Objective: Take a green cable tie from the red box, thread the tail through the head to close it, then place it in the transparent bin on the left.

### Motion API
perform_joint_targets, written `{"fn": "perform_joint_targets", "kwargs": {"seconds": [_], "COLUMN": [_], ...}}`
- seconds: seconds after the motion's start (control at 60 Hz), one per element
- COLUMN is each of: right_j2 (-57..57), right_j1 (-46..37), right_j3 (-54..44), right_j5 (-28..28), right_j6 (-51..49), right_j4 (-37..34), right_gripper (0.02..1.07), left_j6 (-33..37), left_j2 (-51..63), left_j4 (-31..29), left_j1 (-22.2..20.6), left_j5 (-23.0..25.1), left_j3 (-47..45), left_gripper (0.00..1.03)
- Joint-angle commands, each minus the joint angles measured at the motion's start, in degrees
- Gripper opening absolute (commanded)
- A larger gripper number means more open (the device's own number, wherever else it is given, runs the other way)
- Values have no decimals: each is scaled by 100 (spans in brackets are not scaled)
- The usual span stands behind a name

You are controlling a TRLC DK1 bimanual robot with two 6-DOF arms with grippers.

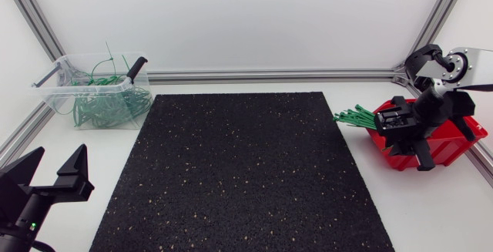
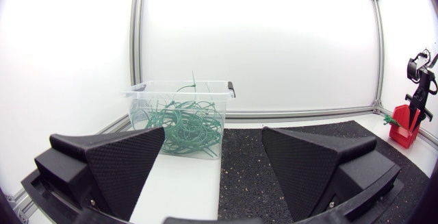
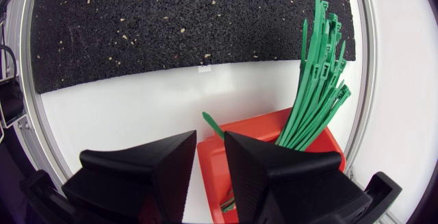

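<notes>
Right claw [image 3: 210, 138] is held over the red box [image 3: 263, 125], narrowly parted; one tie [image 3: 209, 120] tip is seen in the gap. Left claw [image 2: 213, 142] is spread wide, empty.

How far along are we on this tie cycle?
Done: the clear plastic bin already holds a tangle of looped green cable ties. In hand: the right gripper sits over the red box, one green tie's tail poking up ahead of it; whether it is gripped is unclear. Remaining: threading and binning; the open left gripper rests empty by the black mat.
</notes>
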Motion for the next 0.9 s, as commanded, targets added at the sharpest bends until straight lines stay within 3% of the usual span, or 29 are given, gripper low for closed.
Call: {"fn": "perform_joint_targets", "kwargs": {"seconds": [0.0, 0.467, 0.567, 0.883], "right_j2": [119, 216, 216, -74], "right_j1": [-18, -36, -18, 35], "right_j3": [-127, -224, -180, -57], "right_j5": [-3, -30, -65, -276], "right_j6": [-206, -232, -232, -144], "right_j4": [44, 501, 448, 413], "right_gripper": [28, 16, 8, 8], "left_j6": [-115, -115, -115, -115], "left_j2": [-41, -41, -41, -41], "left_j4": [-51, -51, -51, -51], "left_j1": [-24, -41, -41, -24], "left_j5": [-4, 5, 5, 5], "left_j3": [-244, -244, -244, -244], "left_gripper": [99, 99, 99, 99]}}
